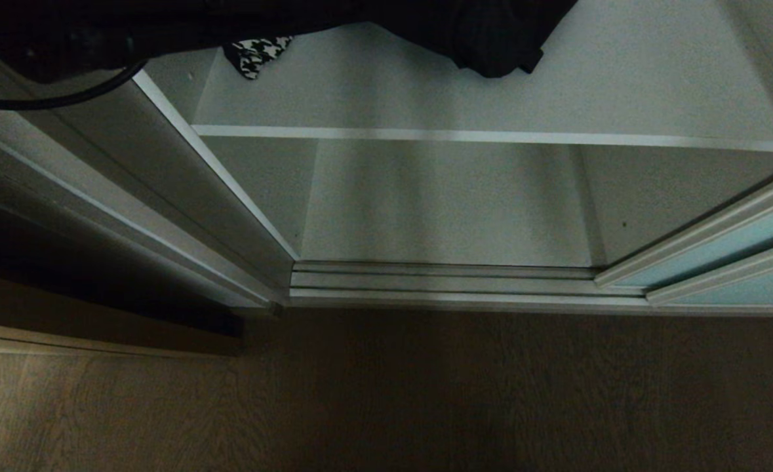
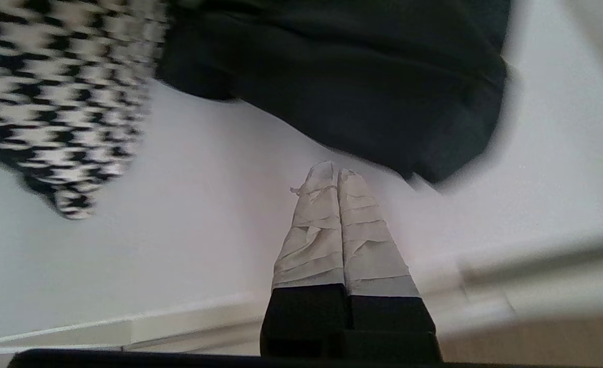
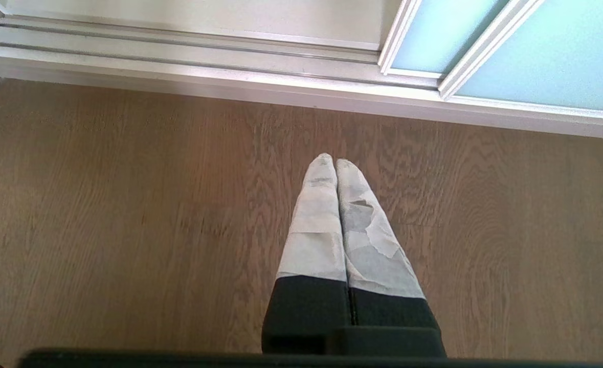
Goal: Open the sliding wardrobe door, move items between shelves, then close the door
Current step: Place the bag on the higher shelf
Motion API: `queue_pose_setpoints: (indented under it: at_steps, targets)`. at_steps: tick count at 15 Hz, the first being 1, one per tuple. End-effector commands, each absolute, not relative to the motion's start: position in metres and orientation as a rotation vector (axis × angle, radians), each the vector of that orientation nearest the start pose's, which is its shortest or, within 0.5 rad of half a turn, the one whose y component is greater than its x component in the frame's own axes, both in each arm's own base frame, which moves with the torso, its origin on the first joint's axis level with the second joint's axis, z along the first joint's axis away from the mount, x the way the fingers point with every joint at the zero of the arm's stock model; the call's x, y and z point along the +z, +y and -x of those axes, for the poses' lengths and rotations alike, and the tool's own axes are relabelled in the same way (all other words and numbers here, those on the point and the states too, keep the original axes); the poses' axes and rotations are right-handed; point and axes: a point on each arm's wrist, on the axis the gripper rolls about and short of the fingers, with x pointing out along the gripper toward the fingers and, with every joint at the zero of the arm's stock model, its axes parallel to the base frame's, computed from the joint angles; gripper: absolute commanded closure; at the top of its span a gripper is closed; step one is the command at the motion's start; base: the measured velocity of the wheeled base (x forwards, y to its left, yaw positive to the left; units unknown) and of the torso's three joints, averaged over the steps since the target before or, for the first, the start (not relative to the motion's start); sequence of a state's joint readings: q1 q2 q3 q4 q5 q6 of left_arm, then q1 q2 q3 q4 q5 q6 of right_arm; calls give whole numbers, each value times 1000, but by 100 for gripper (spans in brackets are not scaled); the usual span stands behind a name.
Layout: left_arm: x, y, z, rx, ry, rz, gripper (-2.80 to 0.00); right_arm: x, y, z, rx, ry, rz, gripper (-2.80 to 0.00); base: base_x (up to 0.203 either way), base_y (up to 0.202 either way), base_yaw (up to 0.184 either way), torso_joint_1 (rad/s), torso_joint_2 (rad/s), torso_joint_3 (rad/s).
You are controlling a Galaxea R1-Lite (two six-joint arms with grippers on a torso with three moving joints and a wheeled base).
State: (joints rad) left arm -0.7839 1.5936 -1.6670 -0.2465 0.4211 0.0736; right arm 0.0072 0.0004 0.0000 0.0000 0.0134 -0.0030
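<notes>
My left claw [image 2: 337,171] is pinched together with nothing in it, tips over the pale shelf [image 2: 188,214] just short of the black garment [image 2: 352,87]; a black-and-white checked cloth [image 2: 50,102] hangs beside it; I'd judge the black one soft, floppy, light, likely to drape and drag, so I'd open up and pinch a thick fold at its near hem, not a loose cuff; shelf front edge [image 1: 491,137] is a lip the cloth could snag on; lower shelf [image 1: 445,203] looks bare with room to drop it; sliding door [image 1: 740,252] is pushed off to the right, track [image 1: 445,282] exposed, opening wide; right claw [image 3: 336,162] also closed, empty, parked over the wood floor [image 3: 127,204].
</notes>
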Motion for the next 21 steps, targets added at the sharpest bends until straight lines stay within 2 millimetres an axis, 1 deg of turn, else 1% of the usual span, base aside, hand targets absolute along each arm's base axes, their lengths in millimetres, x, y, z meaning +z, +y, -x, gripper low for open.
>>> queue_pose_setpoints:
  at_steps: [1, 2, 4, 6, 7, 9, 10, 13, 15, 17, 19, 21]
  targets:
    - [410, -211, -214, -243, -275, 137, 0, 75, 0, 23, 21, -3, 3, 0, 0, 0, 0, 0, 0, 0]
    - [408, -216, -218, -203, -282, 141, 0, 75, 0, 23, 21, -3, 3, 0, 0, 0, 0, 0, 0, 0]
    - [409, -219, -223, -141, -317, 165, 0, 75, 0, 23, 21, -3, 3, 0, 0, 0, 0, 0, 0, 0]
    - [413, -215, -221, -80, -347, 205, 0, 75, 0, 23, 21, -3, 3, 0, 0, 0, 0, 0, 0, 0]
    - [414, -214, -220, -77, -348, 204, 0, 75, 0, 23, 21, -3, 3, 0, 0, 0, 0, 0, 0, 0]
    - [430, -196, -204, -65, -383, 229, 0, 75, 0, 23, 21, -3, 3, 0, 0, 0, 0, 0, 0, 0]
    - [435, -190, -198, -62, -394, 223, 0, 75, 0, 23, 21, -3, 3, 0, 0, 0, 0, 0, 0, 0]
    - [439, -181, -188, -80, -403, 168, 0, 75, 0, 23, 21, -3, 3, 0, 0, 0, 0, 0, 0, 0]
    - [437, -180, -186, -132, -378, 123, 0, 75, 0, 23, 21, -3, 3, 0, 0, 0, 0, 0, 0, 0]
    - [432, -179, -183, -222, -314, 37, 0, 75, 0, 23, 21, -3, 3, 0, 0, 0, 0, 0, 0, 0]
    - [432, -178, -181, -238, -312, 41, 0, 75, 0, 23, 21, -3, 3, 0, 0, 0, 0, 0, 0, 0]
    - [433, -175, -179, -244, -307, 102, 0, 75, 0, 23, 21, -3, 3, 0, 0, 0, 0, 0, 0, 0]
